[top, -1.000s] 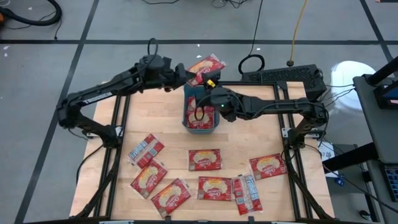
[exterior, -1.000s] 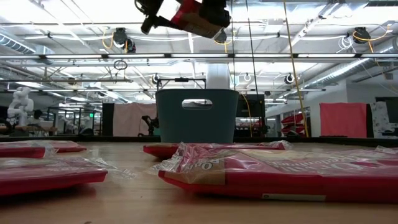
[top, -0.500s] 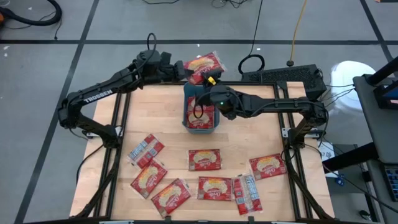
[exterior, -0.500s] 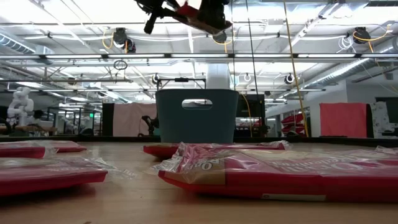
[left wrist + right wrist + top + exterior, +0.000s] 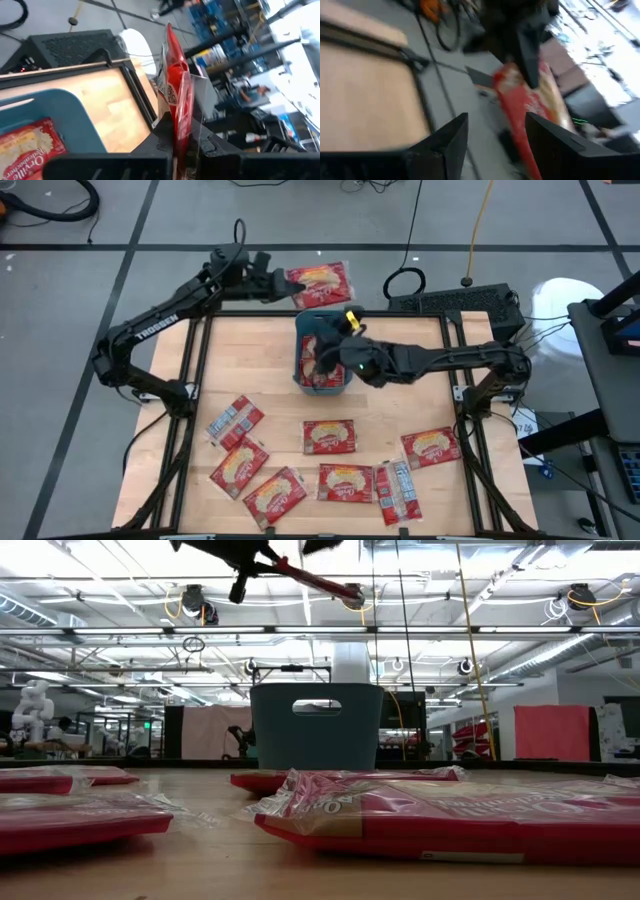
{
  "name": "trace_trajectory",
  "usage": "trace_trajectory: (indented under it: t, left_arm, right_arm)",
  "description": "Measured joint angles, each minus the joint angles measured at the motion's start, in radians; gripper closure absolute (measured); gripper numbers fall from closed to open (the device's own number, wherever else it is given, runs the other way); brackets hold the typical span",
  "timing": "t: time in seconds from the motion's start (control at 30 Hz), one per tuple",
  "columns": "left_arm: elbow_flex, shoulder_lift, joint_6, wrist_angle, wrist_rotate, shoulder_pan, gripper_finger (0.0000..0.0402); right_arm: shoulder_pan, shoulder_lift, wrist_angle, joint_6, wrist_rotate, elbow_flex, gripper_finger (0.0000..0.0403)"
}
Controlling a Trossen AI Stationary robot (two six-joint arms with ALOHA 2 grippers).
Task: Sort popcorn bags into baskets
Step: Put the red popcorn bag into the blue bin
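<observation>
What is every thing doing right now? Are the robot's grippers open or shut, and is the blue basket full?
Left gripper: shut on a popcorn bag, held up beyond the basket's far rim.
Right gripper: open, empty, above the basket.
Basket: upright, with at least one bag inside, not full.
Other popcorn bags: lying flat on the table, some face up, some showing silvery backs.

bin [image 5: 316,726]: teal, upright at the far side of the table [image 5: 220,875], handle slot facing the camera
popcorn bags: 1 big red one [image 5: 450,815] up close, flat — more lie left [image 5: 70,812] and behind [image 5: 262,781]
top edge: a dark arm [image 5: 225,550] holding a thin red packet [image 5: 315,581] edge-on, high above the bin
</observation>
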Motion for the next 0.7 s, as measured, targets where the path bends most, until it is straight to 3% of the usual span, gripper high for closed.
trace_trajectory:
  t: [0.3,0.53,0.7]
  left_arm:
    - [0.0,0.0,0.153,-0.076,0.202,0.074,0.0387]
    - [0.0,0.0,0.223,-0.185,0.225,0.106,0.0387]
    - [-0.019,-0.001,0.245,-0.216,0.221,0.104,0.0384]
  right_arm:
    - [0.094,-0.096,-0.131,0.355,-0.015,0.0,0.0211]
    - [0.097,-0.223,-0.388,0.738,-0.04,0.0,0.0211]
    - [0.078,-0.289,-0.545,0.877,-0.13,0.0,0.0211]
